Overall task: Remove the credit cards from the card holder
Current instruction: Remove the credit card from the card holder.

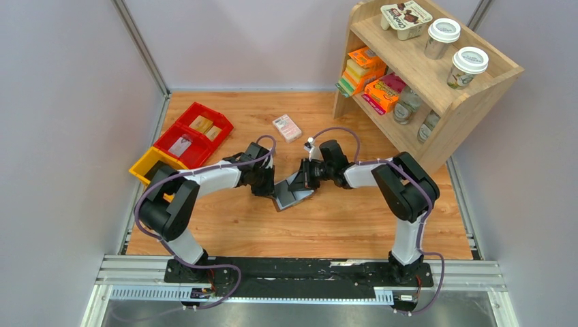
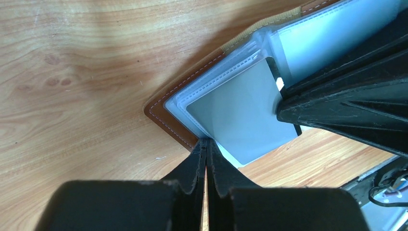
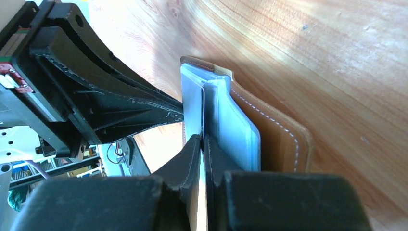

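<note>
The brown leather card holder (image 1: 293,194) lies open mid-table between both arms, its pale blue-grey pockets (image 3: 235,134) fanned up from the cover (image 2: 168,115). A grey credit card (image 2: 240,115) shows in a clear pocket. My left gripper (image 2: 207,142) is shut on the near corner of the pockets (image 1: 270,187). My right gripper (image 3: 203,140) comes from the opposite side (image 1: 307,178) and is shut on a thin pale sheet seen edge-on, apparently the card's edge. Its fingertips (image 2: 284,103) meet the card's right edge.
A pink-and-white box (image 1: 287,127) lies behind the grippers. Red bins (image 1: 194,134) and a yellow bin (image 1: 151,165) sit at the left. A wooden shelf (image 1: 422,75) with cups and packets stands at the back right.
</note>
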Robot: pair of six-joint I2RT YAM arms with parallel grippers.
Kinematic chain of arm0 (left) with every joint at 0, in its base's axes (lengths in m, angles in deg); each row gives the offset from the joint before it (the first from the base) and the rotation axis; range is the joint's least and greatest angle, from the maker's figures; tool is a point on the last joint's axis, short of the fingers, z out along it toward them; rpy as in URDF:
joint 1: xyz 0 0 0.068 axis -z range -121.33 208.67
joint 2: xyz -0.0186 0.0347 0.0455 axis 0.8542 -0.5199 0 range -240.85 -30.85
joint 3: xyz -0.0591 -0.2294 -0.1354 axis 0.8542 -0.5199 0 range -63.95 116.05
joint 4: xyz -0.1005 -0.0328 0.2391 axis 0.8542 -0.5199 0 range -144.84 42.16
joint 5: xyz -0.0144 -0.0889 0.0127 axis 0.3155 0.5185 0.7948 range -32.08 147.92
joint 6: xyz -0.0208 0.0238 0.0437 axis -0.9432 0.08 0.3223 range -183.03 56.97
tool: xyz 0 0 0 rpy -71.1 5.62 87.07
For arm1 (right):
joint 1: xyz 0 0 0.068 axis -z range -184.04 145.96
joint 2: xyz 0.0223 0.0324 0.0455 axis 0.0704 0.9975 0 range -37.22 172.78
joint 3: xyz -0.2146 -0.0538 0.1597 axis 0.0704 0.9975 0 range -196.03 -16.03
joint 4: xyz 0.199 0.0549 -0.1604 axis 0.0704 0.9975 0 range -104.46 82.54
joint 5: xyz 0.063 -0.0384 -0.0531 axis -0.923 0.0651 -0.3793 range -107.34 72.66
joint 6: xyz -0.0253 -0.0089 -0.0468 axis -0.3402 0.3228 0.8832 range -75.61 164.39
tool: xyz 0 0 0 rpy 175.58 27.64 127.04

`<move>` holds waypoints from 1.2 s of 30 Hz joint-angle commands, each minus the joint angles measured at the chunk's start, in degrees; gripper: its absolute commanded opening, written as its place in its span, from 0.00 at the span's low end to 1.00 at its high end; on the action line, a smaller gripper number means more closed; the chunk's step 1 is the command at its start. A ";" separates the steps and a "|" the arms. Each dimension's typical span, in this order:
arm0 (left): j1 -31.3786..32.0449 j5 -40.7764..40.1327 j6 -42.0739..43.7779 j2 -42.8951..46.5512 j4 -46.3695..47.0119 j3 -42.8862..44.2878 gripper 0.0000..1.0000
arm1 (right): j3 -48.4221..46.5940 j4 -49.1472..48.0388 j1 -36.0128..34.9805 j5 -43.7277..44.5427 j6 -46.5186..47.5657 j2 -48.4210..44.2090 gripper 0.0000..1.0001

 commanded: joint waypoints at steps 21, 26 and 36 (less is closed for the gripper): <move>1.76 -8.50 4.83 -4.47 -6.06 -1.24 0.00 | 3.54 -11.87 1.49 -11.12 -6.63 0.46 0.09; 2.29 -9.03 5.09 -5.52 -6.67 -0.36 0.00 | 3.45 -12.40 1.66 -11.57 -7.25 0.37 0.09; 2.38 -8.77 5.09 -7.10 -6.59 -0.45 0.00 | 5.30 -13.28 4.03 -12.18 -7.07 -0.33 0.00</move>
